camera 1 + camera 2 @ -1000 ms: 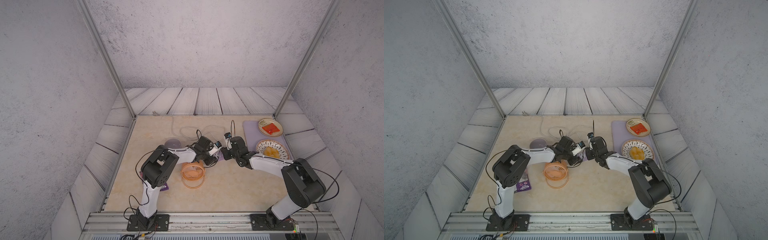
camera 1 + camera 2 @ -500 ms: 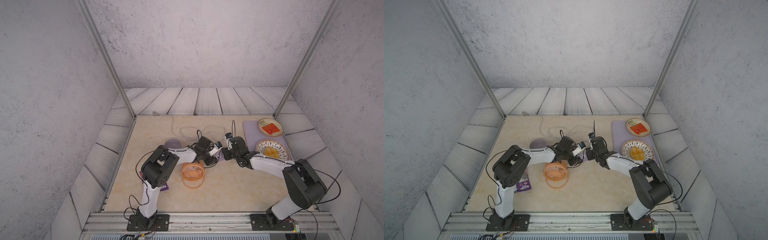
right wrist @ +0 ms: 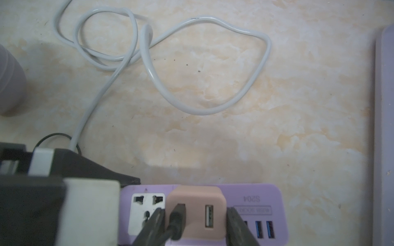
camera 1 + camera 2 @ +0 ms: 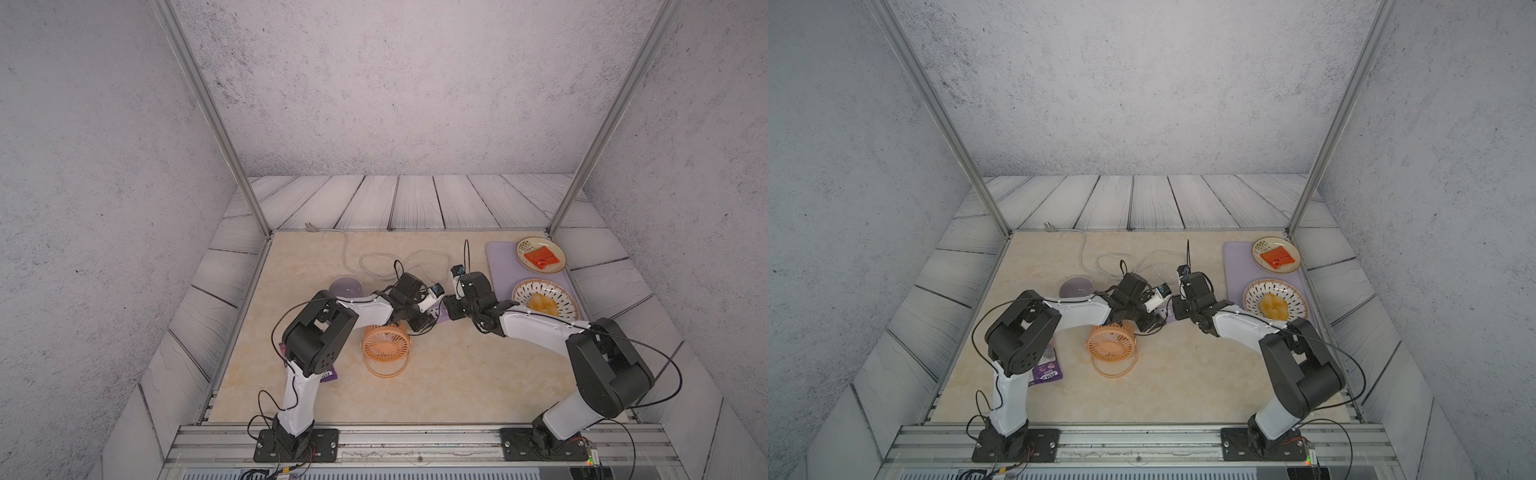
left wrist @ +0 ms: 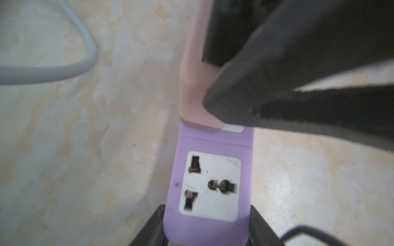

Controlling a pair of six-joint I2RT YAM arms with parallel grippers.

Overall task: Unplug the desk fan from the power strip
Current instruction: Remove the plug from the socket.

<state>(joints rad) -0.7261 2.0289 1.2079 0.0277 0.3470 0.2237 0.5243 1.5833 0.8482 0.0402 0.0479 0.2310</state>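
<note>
Right wrist view showed the plug block (image 3: pixel 195 204) of the desk fan (image 4: pixel 385 338) seated in the power strip (image 3: pixel 255 198), the right gripper (image 3: pixel 195 215) pinching its two sides. The left gripper (image 5: pixel 205 225) clamped the strip's bare-socket end. The fan itself stood just beside the strip, on the robot's side. I judged two risks: a tilted pull could slide the grip off the smooth block, and the strip could lift along if the left hold slipped. The black cord (image 3: pixel 175 221) by one finger might snag.

Cable (image 3: pixel 200 112) loops clutter bare tabletop (image 3: pixel 298 106) beyond power strip (image 3: pixel 255 191)
</note>
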